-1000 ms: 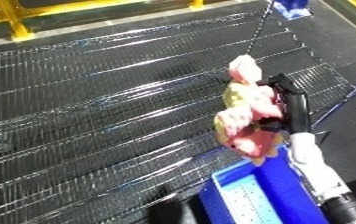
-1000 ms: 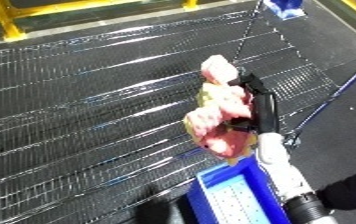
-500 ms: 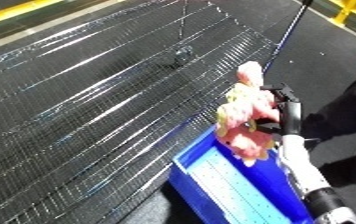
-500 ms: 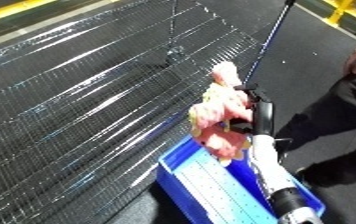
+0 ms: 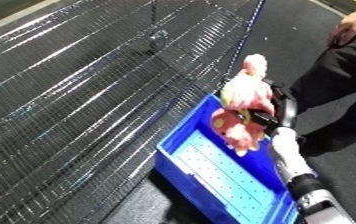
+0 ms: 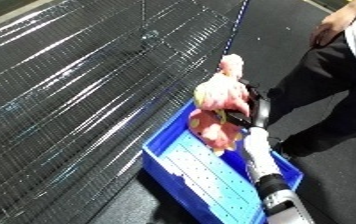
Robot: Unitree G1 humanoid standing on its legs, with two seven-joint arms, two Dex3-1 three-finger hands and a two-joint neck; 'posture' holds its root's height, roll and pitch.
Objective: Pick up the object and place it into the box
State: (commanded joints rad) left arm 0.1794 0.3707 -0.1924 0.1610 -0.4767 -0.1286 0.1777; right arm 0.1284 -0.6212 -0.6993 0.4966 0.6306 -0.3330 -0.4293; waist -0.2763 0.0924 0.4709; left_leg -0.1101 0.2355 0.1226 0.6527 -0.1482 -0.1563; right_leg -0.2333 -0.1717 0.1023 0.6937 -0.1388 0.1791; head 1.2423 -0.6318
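My right hand (image 5: 279,107) is shut on a pink and yellow soft toy (image 5: 242,107), which hangs upright from the black fingers (image 6: 237,118). The toy's lower end hangs over the far end of a blue bin (image 5: 192,162), just above its pale dotted floor. The white and silver right forearm (image 5: 290,160) rises from the lower right edge across the bin. My left hand shows in neither view.
A black wire-mesh table (image 5: 77,90) fills the left and middle, with the bin beside its right edge. A person in dark trousers and a white top stands at the right, close to my right hand. Dark floor lies beyond the table.
The camera has swung right and down, so the bin has come into fuller view. My right hand has carried the toy from beside the table edge to over the bin's far end.
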